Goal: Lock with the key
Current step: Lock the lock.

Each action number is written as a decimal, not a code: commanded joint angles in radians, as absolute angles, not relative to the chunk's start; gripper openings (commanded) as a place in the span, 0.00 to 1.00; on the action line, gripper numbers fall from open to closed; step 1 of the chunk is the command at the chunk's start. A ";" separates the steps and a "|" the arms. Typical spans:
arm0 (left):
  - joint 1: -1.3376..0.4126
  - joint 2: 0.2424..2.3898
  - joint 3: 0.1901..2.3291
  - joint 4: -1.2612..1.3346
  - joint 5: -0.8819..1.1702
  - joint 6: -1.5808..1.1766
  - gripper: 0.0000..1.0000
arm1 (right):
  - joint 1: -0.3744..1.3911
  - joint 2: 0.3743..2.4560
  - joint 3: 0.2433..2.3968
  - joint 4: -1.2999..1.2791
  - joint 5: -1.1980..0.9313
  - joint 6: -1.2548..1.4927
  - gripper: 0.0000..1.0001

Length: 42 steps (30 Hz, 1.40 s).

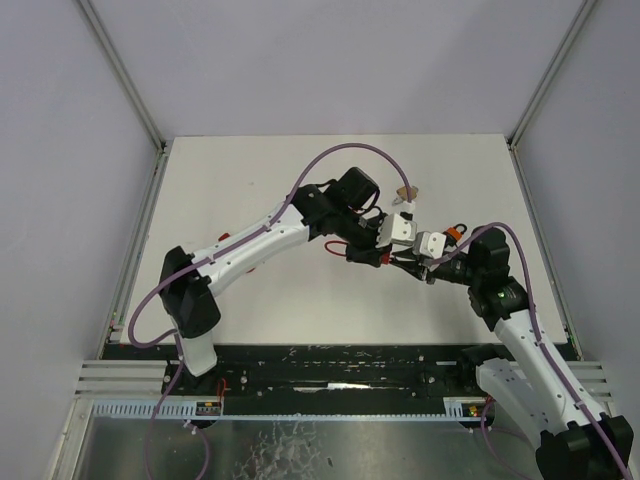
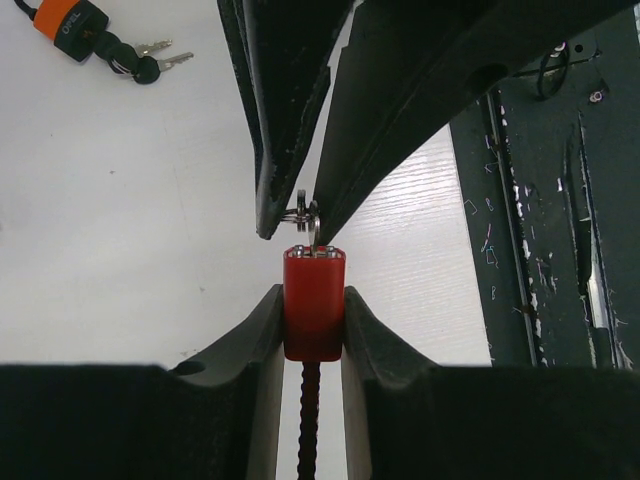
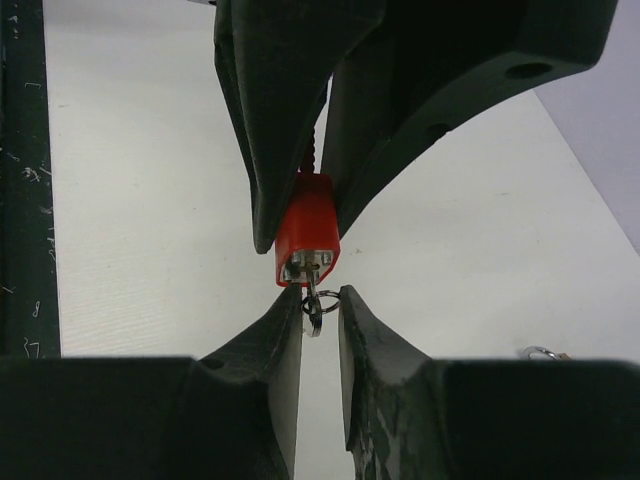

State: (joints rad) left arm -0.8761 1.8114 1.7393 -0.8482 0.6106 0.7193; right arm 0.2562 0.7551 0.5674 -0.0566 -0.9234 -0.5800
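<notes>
My left gripper (image 2: 313,295) is shut on a red lock (image 2: 314,305), pinching its body on both sides. The lock's dark ribbed cable (image 2: 309,420) runs back between those fingers. A small metal key (image 3: 314,295) with a ring sticks out of the lock's silver end face (image 3: 306,264). My right gripper (image 3: 320,295) faces the lock with its fingertips on either side of the key. Its left finger touches the key, and a gap shows on the right. In the top view both grippers meet mid-table, left gripper (image 1: 385,256) against right gripper (image 1: 407,263).
An orange padlock with a bunch of keys (image 2: 75,22) lies on the white table beyond the grippers; the orange padlock (image 1: 455,232) shows beside the right arm. A loop of red cable (image 1: 335,247) lies under the left arm. The black base plate (image 1: 330,365) lines the near edge.
</notes>
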 commanded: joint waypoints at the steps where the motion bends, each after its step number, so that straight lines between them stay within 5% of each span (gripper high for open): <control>1: -0.896 1.840 1.784 -0.800 0.606 0.692 0.00 | 0.294 0.735 0.559 0.024 -0.942 -0.572 0.19; 5: -0.895 1.830 1.781 -0.798 0.613 0.695 0.00 | 0.295 0.741 0.577 0.009 -0.981 -0.558 0.00; 22: -0.815 1.739 1.642 -0.667 0.890 0.677 0.00 | 0.252 0.701 0.570 0.038 -1.079 -0.486 0.00; 27: -0.844 1.709 1.585 -0.594 0.777 0.633 0.00 | 0.205 0.719 0.573 0.048 -1.043 -0.408 0.00; 32: -0.888 1.652 1.535 -0.560 0.613 0.681 0.00 | 0.190 0.701 0.542 0.091 -1.114 -0.385 0.04; 38: -0.890 1.585 1.475 -0.511 0.628 0.709 0.00 | 0.154 0.674 0.514 0.158 -1.170 -0.284 0.36; 42: -0.890 1.576 1.467 -0.509 0.619 0.692 0.00 | 0.135 0.639 0.517 0.185 -1.201 -0.236 0.40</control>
